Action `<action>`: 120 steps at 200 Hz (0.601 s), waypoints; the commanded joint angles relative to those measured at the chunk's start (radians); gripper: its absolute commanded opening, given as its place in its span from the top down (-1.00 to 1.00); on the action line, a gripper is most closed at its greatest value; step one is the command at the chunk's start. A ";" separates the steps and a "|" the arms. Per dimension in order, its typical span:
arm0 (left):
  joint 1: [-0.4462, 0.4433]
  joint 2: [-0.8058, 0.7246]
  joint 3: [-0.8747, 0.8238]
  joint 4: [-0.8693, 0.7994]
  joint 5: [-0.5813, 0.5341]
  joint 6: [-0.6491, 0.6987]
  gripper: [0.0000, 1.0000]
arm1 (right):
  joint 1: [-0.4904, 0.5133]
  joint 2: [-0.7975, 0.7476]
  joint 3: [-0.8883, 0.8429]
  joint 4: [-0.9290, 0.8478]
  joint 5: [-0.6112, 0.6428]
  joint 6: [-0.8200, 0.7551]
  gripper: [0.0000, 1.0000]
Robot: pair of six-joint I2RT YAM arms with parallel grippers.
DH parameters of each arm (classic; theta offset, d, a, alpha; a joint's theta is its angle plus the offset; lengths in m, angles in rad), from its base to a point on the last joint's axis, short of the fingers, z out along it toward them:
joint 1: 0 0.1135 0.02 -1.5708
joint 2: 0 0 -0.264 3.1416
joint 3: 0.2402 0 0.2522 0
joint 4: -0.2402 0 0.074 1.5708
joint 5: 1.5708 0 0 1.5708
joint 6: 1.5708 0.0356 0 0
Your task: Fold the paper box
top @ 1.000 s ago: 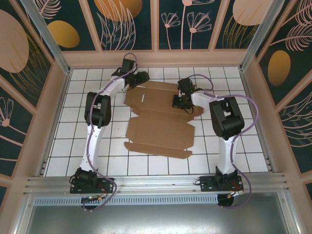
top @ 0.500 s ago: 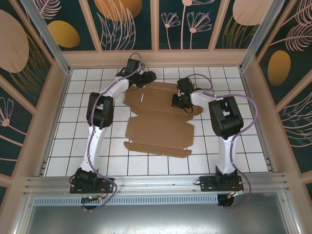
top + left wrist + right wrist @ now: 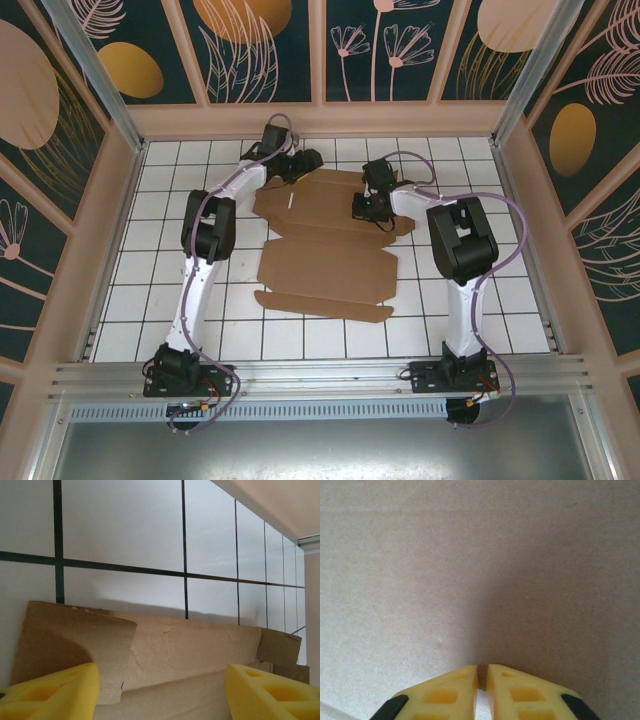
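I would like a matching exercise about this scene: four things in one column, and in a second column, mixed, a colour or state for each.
Things:
1. paper box
2. left gripper
3. right gripper
4. table

Colours or states:
A. white tiles with dark lines
B. fingers wide apart
C. brown, unfolded sheet
D. fingers nearly together

Pairs: 1-C, 2-B, 3-D, 4-A

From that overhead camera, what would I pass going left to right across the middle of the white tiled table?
left arm → paper box → right arm
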 commanded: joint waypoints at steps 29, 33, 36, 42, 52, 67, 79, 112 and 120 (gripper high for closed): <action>-0.038 -0.391 -0.317 0.086 -0.062 -0.041 -0.35 | -0.014 -0.074 -0.234 0.162 -0.140 0.320 0.36; -0.053 -0.422 -0.371 0.110 -0.068 -0.051 -0.34 | -0.018 -0.079 -0.236 0.174 -0.155 0.328 0.35; -0.066 -0.441 -0.410 0.125 -0.069 -0.057 -0.34 | -0.019 -0.083 -0.236 0.181 -0.165 0.331 0.34; -0.092 -0.466 -0.476 0.136 -0.073 -0.066 -0.33 | -0.020 -0.090 -0.234 0.192 -0.185 0.332 0.33; -0.139 -0.488 -0.540 0.114 -0.083 -0.060 -0.30 | -0.023 -0.108 -0.233 0.197 -0.192 0.333 0.30; -0.187 -0.536 -0.686 0.158 -0.088 -0.093 -0.24 | -0.036 -0.160 -0.260 0.226 -0.204 0.355 0.28; -0.199 -0.580 -0.808 0.219 -0.077 -0.142 -0.18 | -0.053 -0.216 -0.284 0.251 -0.210 0.352 0.23; -0.214 -0.661 -1.002 0.297 -0.075 -0.200 -0.06 | -0.069 -0.222 -0.188 0.133 -0.140 0.148 0.15; -0.222 -0.663 -1.009 0.289 -0.075 -0.192 -0.06 | -0.069 -0.180 -0.133 0.079 -0.137 0.098 0.19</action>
